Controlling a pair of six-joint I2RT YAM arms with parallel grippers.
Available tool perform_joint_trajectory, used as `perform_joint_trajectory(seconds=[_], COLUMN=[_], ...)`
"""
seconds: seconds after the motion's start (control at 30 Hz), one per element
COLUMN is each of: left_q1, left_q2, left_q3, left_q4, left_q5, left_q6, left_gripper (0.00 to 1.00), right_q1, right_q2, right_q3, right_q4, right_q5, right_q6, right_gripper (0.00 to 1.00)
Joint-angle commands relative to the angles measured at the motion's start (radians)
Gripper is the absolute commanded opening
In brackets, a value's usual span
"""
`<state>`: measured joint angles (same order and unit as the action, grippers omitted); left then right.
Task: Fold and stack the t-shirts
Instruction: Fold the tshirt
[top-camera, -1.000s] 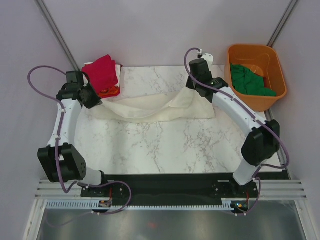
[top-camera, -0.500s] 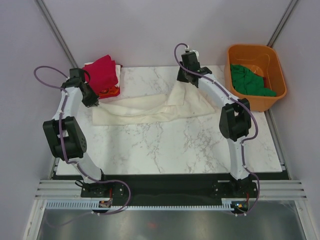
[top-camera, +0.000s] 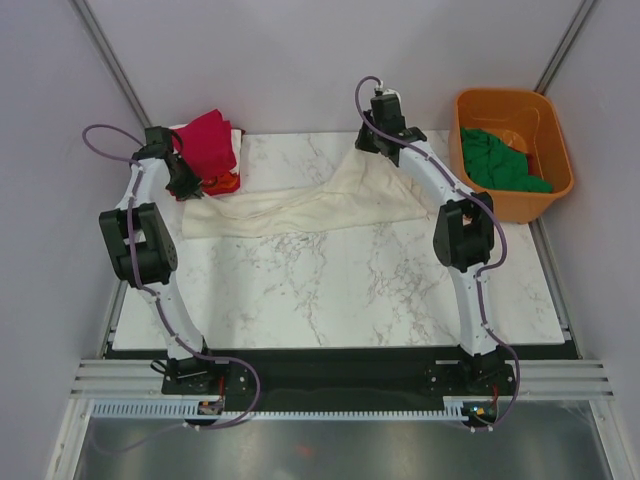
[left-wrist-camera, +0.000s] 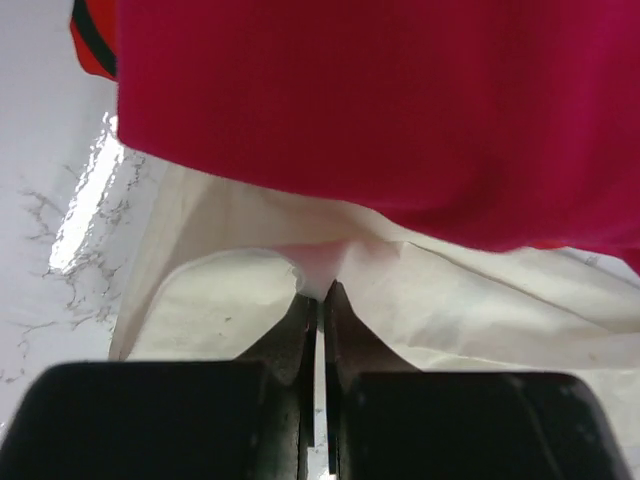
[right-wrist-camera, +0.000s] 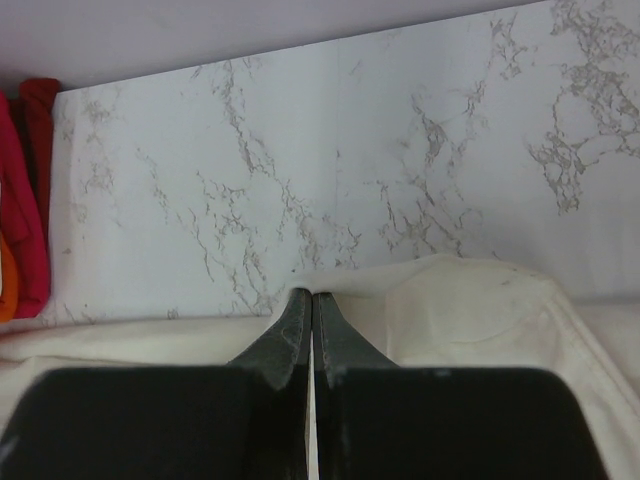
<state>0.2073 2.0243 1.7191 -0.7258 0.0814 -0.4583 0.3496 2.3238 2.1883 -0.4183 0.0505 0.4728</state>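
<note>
Pinching cream-white t-shirt (top-camera: 300, 210) edge in left claw (left-wrist-camera: 320, 295), right claw (right-wrist-camera: 311, 297).

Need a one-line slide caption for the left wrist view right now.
Left gripper pinching an edge of the cream-white t-shirt, crimson red t-shirt lying just beyond its fingertips.

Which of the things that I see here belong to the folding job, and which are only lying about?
Belong to the job:
cream shirt
crimson shirt
orange-red shirt
green shirt

Only lying about:
orange tub, which holds the green shirt
marble table
</note>
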Motion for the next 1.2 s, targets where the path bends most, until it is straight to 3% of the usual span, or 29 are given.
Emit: perform_joint_trajectory(seconds=[0.0,0.3,0.43,0.47,0.53,0.6,0.63,0.67,0.7,0.73,0.77,0.83,1.1,1.17], left_q1=[0.003,0.004,0.004,0.006,0.007,0.010,0.015,0.017,0.021,0.024,0.023,0.024,0.024,0.024], left_q2=[0.054,0.039,-0.004,-0.015,-0.044,-0.068,-0.088,-0.094,-0.104,-0.123,-0.137,-0.160,-0.285,-0.311], left_q3=[0.048,0.017,-0.056,-0.070,-0.116,-0.147,-0.167,-0.168,-0.177,-0.181,-0.185,-0.200,-0.372,-0.414], left_q4=[0.006,0.009,0.009,0.009,0.009,0.011,0.012,0.011,0.011,0.009,0.009,0.011,0.017,0.054], left_q5=[0.064,-0.009,-0.029,-0.041,-0.064,-0.103,-0.107,-0.120,-0.118,-0.109,-0.109,-0.120,-0.183,-0.172], left_q6=[0.036,0.115,0.116,0.113,0.107,0.096,0.090,0.086,0.083,0.079,0.076,0.076,0.067,0.007], left_gripper=[0.02,0.02,0.02,0.20,0.29,0.54,0.59,0.58,0.63,0.68,0.86,0.97,0.94,0.93], right_q1=[0.005,0.003,0.003,0.003,0.002,0.000,-0.003,-0.011,-0.015,-0.018,-0.017,-0.018,-0.006,-0.008], right_q2=[-0.003,-0.168,-0.291,-0.311,-0.372,-0.417,-0.422,-0.420,-0.414,-0.409,-0.412,-0.446,-0.624,-0.633], right_q3=[-0.008,-0.203,-0.431,-0.473,-0.600,-0.680,-0.731,-0.743,-0.748,-0.746,-0.748,-0.766,-0.964,-1.005], right_q4=[0.042,0.076,0.081,0.081,0.081,0.084,0.085,0.073,0.063,0.052,0.046,0.049,0.081,0.114], right_q5=[-0.005,-0.079,-0.060,-0.057,-0.017,0.069,0.084,0.109,0.111,0.112,0.111,0.097,0.078,0.068], right_q6=[-0.016,-0.051,-0.020,-0.013,0.012,0.024,0.023,0.023,0.021,0.018,0.010,0.006,0.107,0.131], right_gripper=[0.00,0.00,0.02,0.04,0.08,0.44,0.61,0.88,0.98,0.98,0.98,0.98,0.98,0.98])
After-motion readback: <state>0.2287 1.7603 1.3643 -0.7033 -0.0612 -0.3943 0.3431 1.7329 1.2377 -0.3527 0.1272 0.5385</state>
